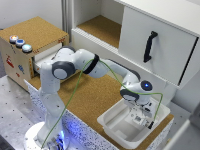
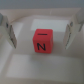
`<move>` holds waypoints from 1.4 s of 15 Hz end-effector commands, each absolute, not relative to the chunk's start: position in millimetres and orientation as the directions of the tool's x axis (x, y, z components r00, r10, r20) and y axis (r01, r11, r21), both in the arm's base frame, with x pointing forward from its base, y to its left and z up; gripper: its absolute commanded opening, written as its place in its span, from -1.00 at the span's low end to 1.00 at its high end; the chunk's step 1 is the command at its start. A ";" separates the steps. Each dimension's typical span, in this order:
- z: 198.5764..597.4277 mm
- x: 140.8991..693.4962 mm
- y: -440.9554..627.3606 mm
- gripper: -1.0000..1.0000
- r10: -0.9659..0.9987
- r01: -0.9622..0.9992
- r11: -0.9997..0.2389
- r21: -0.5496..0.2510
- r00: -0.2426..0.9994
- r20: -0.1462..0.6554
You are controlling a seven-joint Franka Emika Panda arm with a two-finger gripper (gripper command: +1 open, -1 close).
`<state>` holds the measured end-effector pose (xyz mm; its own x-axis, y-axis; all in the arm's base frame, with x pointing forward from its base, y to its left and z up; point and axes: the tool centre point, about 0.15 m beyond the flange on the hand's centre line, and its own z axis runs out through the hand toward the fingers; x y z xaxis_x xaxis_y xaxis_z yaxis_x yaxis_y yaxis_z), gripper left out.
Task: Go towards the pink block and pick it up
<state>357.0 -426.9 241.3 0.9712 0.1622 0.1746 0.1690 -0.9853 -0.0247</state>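
The pink block (image 2: 41,41) is a small red-looking cube with a black "N" on its front face and a mark on its top. It sits on the floor of a white tray (image 2: 45,70). In the wrist view my gripper (image 2: 40,37) is open, with one finger (image 2: 11,36) on each side of the block and a gap between each finger and it. In the exterior view my gripper (image 1: 139,116) is lowered into the white tray (image 1: 111,121) and hides the block.
The tray walls surround the gripper loosely. A white cabinet with a black handle (image 1: 150,46) stands behind the tray. A cork-topped box with coloured buttons (image 1: 20,43) stands at the exterior view's left. A green cable (image 1: 75,85) runs along the arm.
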 end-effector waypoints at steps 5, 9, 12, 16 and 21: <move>213.7 395.0 -430.7 1.00 0.068 0.061 -0.997 0.048 0.983 0.168; 206.5 401.3 -433.6 1.00 0.021 0.017 -0.999 0.030 0.988 0.152; 201.3 401.7 -434.0 1.00 -0.003 -0.006 -1.000 0.023 0.990 0.142; 199.4 401.8 -431.3 -1.00 0.000 -0.002 -1.000 0.014 0.989 0.145; 200.2 397.9 -429.7 -1.00 0.012 0.010 -1.000 0.013 0.988 0.154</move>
